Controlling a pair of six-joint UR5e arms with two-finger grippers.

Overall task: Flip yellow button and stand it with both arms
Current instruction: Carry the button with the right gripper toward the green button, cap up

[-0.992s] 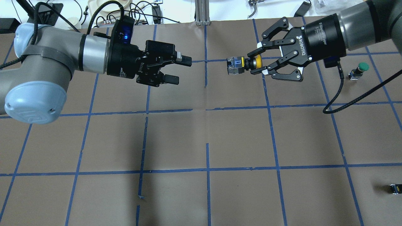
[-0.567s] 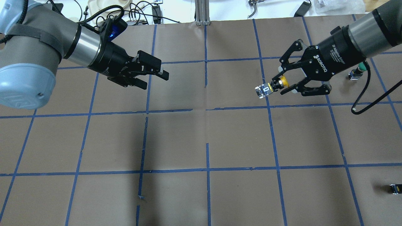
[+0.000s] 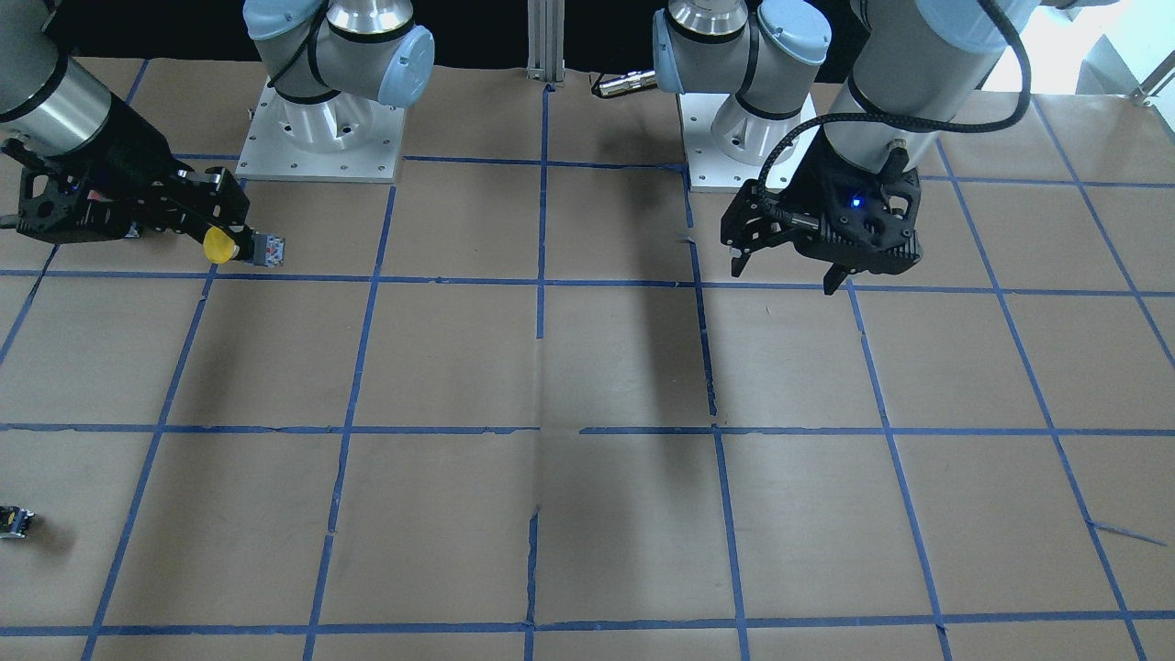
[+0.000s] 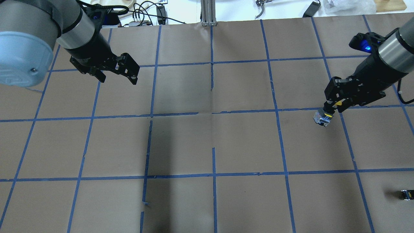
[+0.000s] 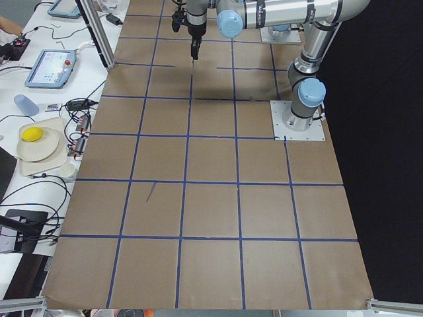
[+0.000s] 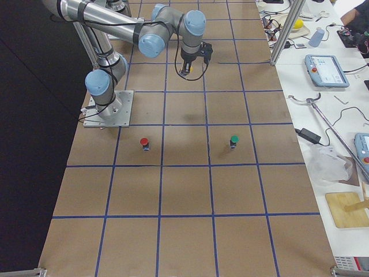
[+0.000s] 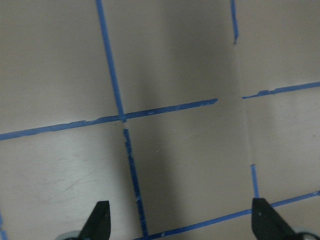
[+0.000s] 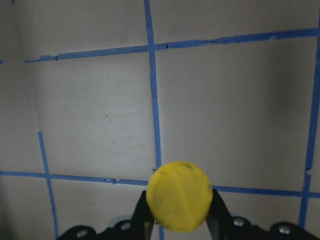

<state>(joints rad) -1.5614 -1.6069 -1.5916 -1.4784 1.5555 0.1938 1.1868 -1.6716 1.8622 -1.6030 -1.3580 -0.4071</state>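
The yellow button [image 4: 322, 117] is held by my right gripper [image 4: 330, 109], which is shut on its neck just below the yellow cap. The grey-and-black body sticks out past the fingertips, tilted down toward the table. In the front-facing view the cap [image 3: 218, 245] faces the camera and the body [image 3: 269, 248] points to the view's right. The right wrist view shows the cap [image 8: 180, 196] between the two fingers [image 8: 218, 217]. My left gripper [image 4: 118, 78] is open and empty at the far left, a long way from the button. Its fingertips [image 7: 98, 221] show spread over bare paper.
A small dark part with a yellow spot [image 4: 407, 194] lies near the right front edge. It also shows in the front-facing view [image 3: 14, 520]. A red-capped button [image 6: 144, 142] and a green-capped button [image 6: 233, 140] stand on the brown paper with its blue tape grid.
The right gripper has carried the yellow button right and toward the robot, tilting it downward. The left arm has pulled back to the far left. The grippers are now far apart.
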